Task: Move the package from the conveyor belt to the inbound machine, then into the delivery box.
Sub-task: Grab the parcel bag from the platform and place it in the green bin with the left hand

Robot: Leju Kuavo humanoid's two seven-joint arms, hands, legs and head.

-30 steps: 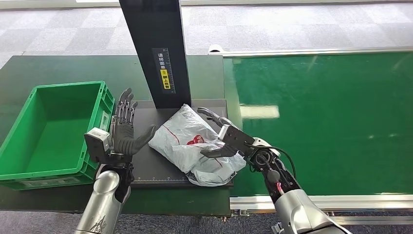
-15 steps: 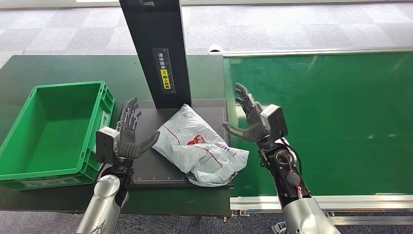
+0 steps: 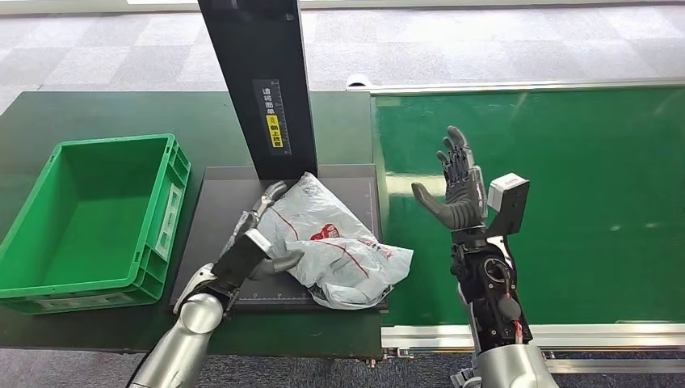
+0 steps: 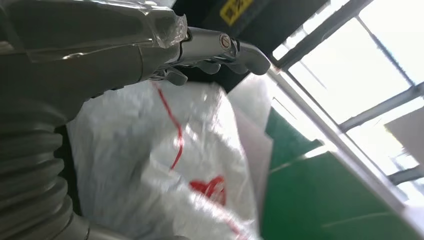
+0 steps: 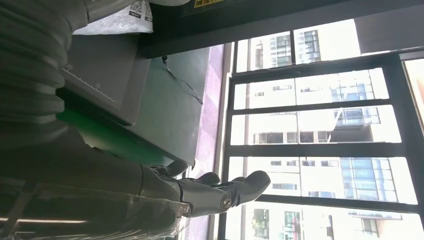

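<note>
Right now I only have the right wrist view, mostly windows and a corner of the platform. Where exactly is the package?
Observer: The package lies on the inbound machine's black platform, at the foot of its black post.
Operator: Is the left robot hand on it?
Observer: The left robot hand touches the package's edge nearest the green delivery box; I cannot tell if it grips.
Operator: And my right robot hand?
Observer: The right robot hand is raised, fingers spread, over the conveyor belt, apart from the package.
</note>
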